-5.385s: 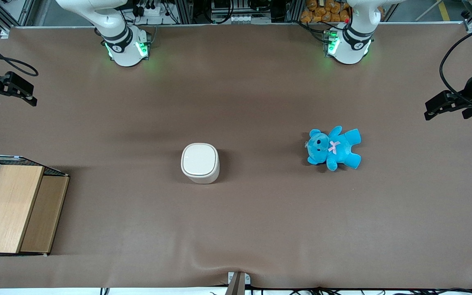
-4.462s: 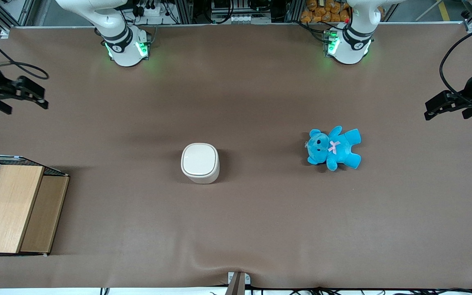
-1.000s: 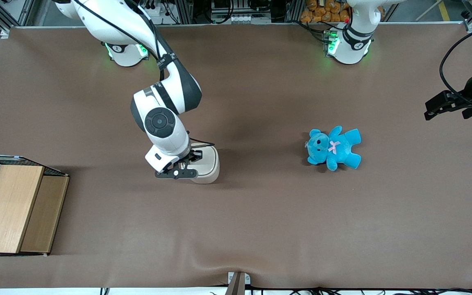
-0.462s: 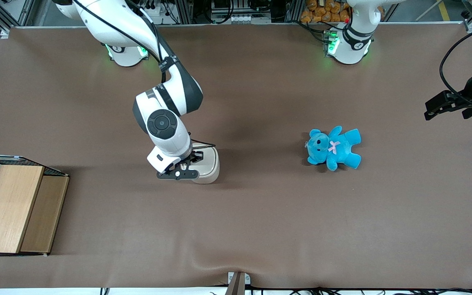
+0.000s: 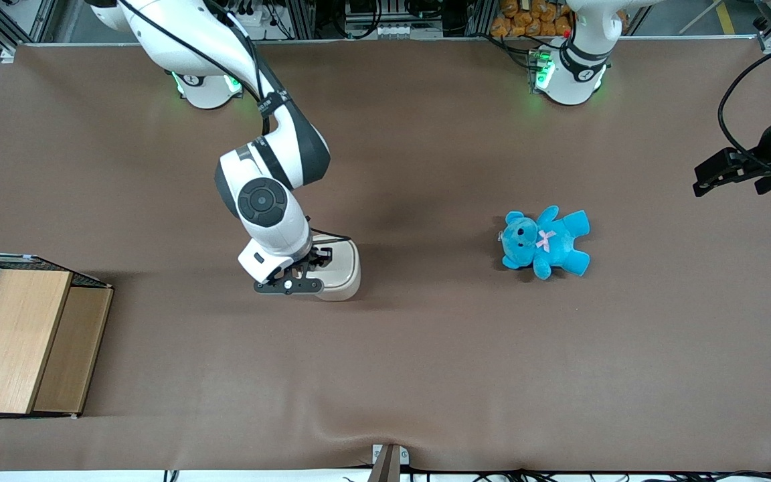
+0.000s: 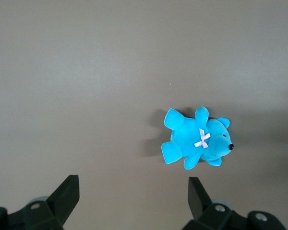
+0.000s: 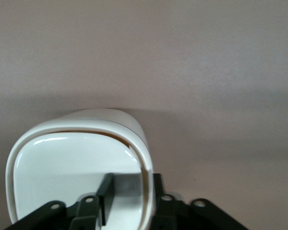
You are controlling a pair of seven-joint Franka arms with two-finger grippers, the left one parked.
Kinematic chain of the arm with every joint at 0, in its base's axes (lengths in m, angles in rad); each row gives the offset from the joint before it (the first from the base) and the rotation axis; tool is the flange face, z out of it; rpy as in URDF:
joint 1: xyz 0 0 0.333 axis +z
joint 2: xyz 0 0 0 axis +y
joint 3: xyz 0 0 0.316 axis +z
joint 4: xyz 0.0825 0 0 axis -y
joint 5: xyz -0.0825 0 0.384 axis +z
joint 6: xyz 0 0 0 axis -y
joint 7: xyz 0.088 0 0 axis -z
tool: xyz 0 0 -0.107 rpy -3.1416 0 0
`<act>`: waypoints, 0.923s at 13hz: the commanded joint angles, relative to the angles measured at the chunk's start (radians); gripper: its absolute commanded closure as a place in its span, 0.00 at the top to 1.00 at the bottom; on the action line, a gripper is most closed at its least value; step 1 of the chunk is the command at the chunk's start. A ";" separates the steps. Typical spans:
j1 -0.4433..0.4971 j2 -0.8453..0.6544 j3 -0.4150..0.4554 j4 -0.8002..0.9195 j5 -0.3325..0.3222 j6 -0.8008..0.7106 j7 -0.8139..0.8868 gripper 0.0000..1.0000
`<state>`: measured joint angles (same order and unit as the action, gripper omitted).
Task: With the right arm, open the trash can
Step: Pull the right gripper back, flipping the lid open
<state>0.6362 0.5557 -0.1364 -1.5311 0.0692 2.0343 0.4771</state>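
Observation:
The cream-white trash can [image 5: 344,268] stands mid-table, and the white right arm [image 5: 264,199] covers part of it. My black gripper [image 5: 305,268] is down on the can's edge toward the working arm's end. In the right wrist view the gripper [image 7: 132,179] is open and straddles the lid's rim. One finger [image 7: 106,187] lies over the glossy lid [image 7: 77,163] and the other finger [image 7: 157,184] is outside the can's wall. A thin tan gap [image 7: 93,133] shows under the lid's edge between the fingers.
A blue teddy bear [image 5: 546,241] lies on the brown table toward the parked arm's end and also shows in the left wrist view [image 6: 197,141]. A wooden box with wire mesh [image 5: 17,341] stands at the working arm's end, nearer the front camera.
The right arm came from the table's end and lowered its gripper onto the trash can. In the last second it barely moved, and the can's visible side shifted slightly toward the parked arm's end.

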 commanded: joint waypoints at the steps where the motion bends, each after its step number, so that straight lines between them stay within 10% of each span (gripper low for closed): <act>1: -0.001 -0.060 -0.003 0.037 0.014 -0.116 -0.003 1.00; 12: -0.111 -0.282 -0.038 0.091 -0.002 -0.316 -0.056 1.00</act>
<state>0.5734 0.3429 -0.1837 -1.4322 0.0683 1.7620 0.4658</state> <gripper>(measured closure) 0.000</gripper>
